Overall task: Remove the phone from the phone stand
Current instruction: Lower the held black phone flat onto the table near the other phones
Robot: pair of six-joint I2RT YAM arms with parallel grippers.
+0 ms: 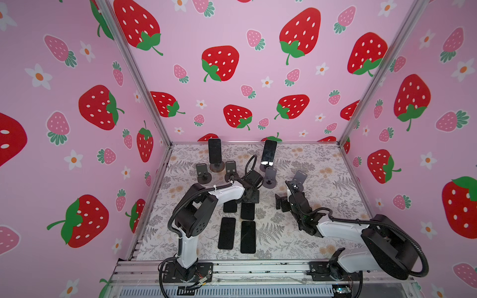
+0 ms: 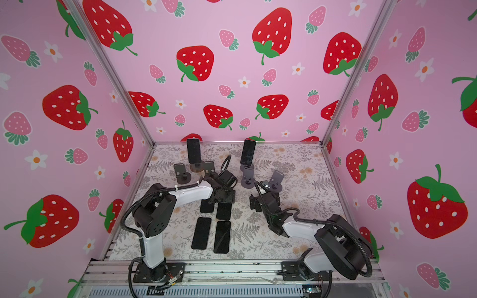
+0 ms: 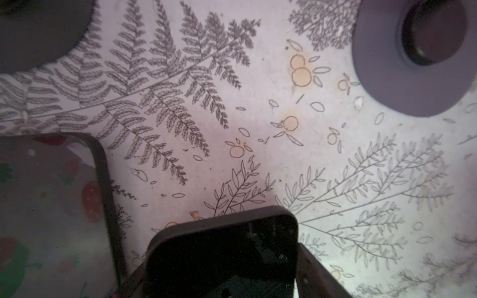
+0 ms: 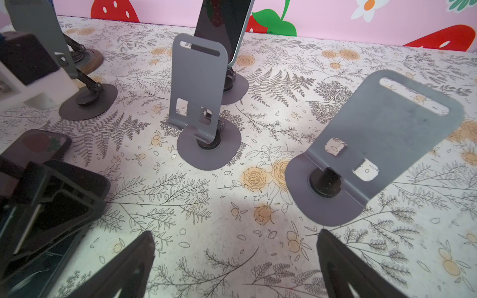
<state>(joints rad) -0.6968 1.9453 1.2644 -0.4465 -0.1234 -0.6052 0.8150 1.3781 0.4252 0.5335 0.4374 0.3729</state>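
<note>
You are, by my reading, at the set-down. The left tool [image 1: 251,196] hangs low at the middle of a top view over a phone [image 3: 222,247], which fills the bottom centre of the left wrist view. Its fingers [image 3: 320,281] flank the phone's long edges. I cannot tell whether they pinch it or only stand beside it.

Make sure the phone lies flat on the tabletop [image 1: 309,211] before you let go. Spread the tool fully, then rise straight up. Any sideways drag could push it into the neighbouring phone [image 3: 51,206], just beside it at the left of that view. The right tool [image 4: 235,240] is spread wide and empty at the bottom of the right wrist view, facing bare stands. It has no part in this step, so hold it clear of the left arm.

The count is six phones:
- **Flat:** four lie at the centre of both top views. These are the one under the tool, its neighbour, and a front pair [image 1: 227,233] [image 1: 248,237] below them.
- **Upright:** two upright phones [image 1: 214,151] [image 1: 269,152] stand at the upper edge of the tabletop, each on a stand.

There are six stands:
- **Empty:** four empty stands [image 1: 202,172] [image 1: 230,167] [image 1: 269,176] [image 1: 300,177].
- **In use:** two more carry the upright phones.

So two removals look left to do.
</note>
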